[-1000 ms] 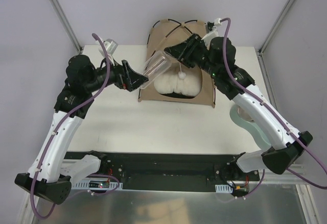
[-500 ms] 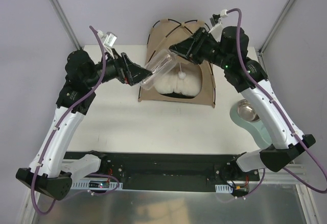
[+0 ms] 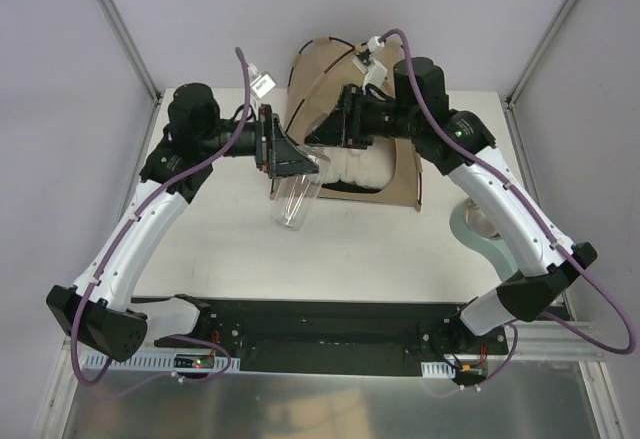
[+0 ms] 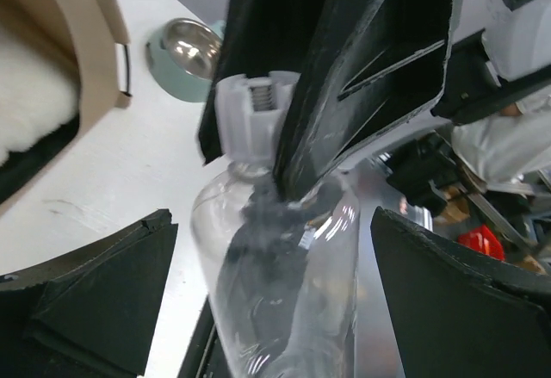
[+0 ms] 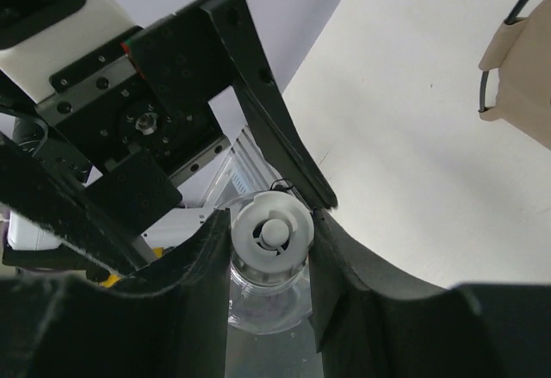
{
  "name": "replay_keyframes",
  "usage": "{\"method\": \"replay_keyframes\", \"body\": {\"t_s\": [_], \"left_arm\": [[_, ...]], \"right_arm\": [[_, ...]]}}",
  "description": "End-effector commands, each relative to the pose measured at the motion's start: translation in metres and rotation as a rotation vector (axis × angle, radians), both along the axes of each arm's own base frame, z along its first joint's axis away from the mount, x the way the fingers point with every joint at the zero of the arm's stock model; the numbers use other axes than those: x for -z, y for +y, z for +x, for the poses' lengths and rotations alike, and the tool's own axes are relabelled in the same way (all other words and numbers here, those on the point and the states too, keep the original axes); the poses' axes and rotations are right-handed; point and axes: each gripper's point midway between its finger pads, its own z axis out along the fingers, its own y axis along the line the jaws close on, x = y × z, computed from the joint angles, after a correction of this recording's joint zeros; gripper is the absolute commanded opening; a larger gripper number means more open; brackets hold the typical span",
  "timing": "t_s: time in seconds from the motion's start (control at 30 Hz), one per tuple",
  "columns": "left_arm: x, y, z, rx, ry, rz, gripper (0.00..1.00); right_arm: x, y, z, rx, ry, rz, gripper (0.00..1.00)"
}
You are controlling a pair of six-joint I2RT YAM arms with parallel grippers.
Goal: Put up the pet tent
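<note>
We find the tent (image 3: 404,181) standing at the far middle of the table (image 3: 350,249): tan cloth over thin black curved poles (image 5: 504,29), its arched doorway facing the arms' bases, a fluffy off-white pillow (image 3: 362,167) lying inside. In front of the tent's left corner both arms meet at a clear plastic bottle (image 3: 296,202), smooth and rounded, its neck toward the tent. The right gripper (image 5: 271,240) is clamped narrow on the bottle's round white cap (image 4: 250,107). The left gripper (image 4: 274,223) stands wide, its matte black pads (image 4: 95,300) flanking the bottle's body, a thin gap showing on each side. Right of the tent a round steel bowl (image 3: 483,221) sits in a pale green holder (image 3: 478,249), partly hidden behind the right arm (image 3: 520,229)
</note>
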Motion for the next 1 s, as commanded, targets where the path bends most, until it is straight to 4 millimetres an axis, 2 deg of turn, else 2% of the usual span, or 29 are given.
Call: {"method": "replay_keyframes", "body": {"t_s": [0.0, 0.13, 0.3, 0.37, 0.43, 0.47, 0.53, 0.6, 0.7, 0.8, 0.87, 0.93, 0.97], "left_arm": [[-0.007, -0.01, -0.02, 0.112, 0.012, -0.024, 0.99], [-0.006, -0.012, -0.02, 0.139, 0.059, -0.027, 0.88], [-0.003, -0.015, -0.023, 0.196, 0.111, -0.03, 0.63], [-0.004, -0.015, -0.022, 0.203, 0.102, -0.032, 0.53], [-0.007, -0.015, -0.018, 0.173, 0.081, -0.032, 0.47], [-0.009, -0.016, -0.015, 0.157, 0.064, -0.032, 0.44], [-0.014, -0.016, -0.008, 0.109, 0.039, -0.033, 0.4], [-0.019, -0.016, 0.001, 0.054, 0.017, -0.034, 0.37], [-0.025, -0.013, 0.022, -0.084, -0.003, -0.035, 0.35], [-0.038, -0.003, 0.05, -0.291, -0.006, -0.053, 0.34], [-0.052, 0.011, 0.072, -0.476, 0.006, -0.101, 0.34], [-0.065, 0.04, 0.098, -0.731, 0.038, -0.169, 0.34], [-0.071, 0.05, 0.104, -0.806, 0.056, -0.206, 0.34]], "right_arm": [[-0.033, 0.012, -0.012, -0.11, -0.114, 0.071, 0.02], [-0.032, 0.015, -0.014, -0.133, -0.126, 0.058, 0.02], [-0.03, 0.015, -0.01, -0.115, -0.126, 0.051, 0.05], [-0.033, 0.014, -0.009, -0.103, -0.13, 0.054, 0.11], [-0.036, 0.01, -0.007, -0.064, -0.143, 0.056, 0.38], [-0.037, 0.006, -0.003, -0.028, -0.155, 0.057, 0.55], [-0.044, -0.006, 0.006, 0.085, -0.184, 0.076, 0.8], [-0.056, -0.019, 0.01, 0.178, -0.228, 0.118, 0.91], [-0.081, -0.037, 0.012, 0.293, -0.277, 0.24, 0.99], [-0.091, -0.053, 0.01, 0.369, -0.299, 0.297, 0.99], [-0.092, -0.057, 0.008, 0.381, -0.299, 0.307, 0.99], [-0.088, -0.052, 0.004, 0.351, -0.299, 0.315, 0.99], [-0.086, -0.049, 0.003, 0.332, -0.301, 0.316, 0.99]]}}
